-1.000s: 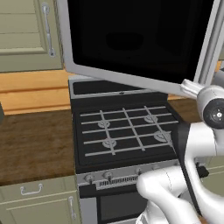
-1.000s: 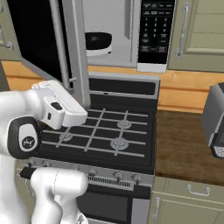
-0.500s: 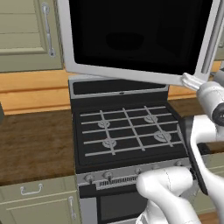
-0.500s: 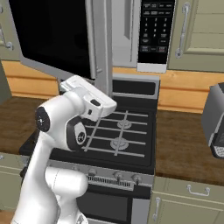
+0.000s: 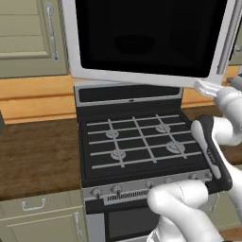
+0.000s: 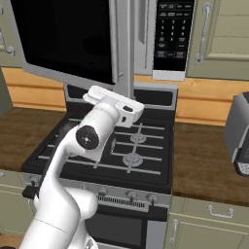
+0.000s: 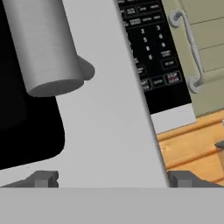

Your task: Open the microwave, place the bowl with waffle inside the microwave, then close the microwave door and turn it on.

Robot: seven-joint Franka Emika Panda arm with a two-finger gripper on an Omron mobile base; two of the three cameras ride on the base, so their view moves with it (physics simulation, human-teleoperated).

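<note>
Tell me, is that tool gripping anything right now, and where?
Nothing is held. The tool stands open, its tips spread beside the lower edge of the microwave door, just below its bar handle.

The microwave door (image 5: 146, 40) stands partly open and hides the microwave's inside, so nothing within can be told. Its top is cut off by the edge in both base views. Some keypad (image 7: 153, 52) labels are too small and blurred to read. The handle (image 7: 41, 43) runs past the frame's top.
</note>
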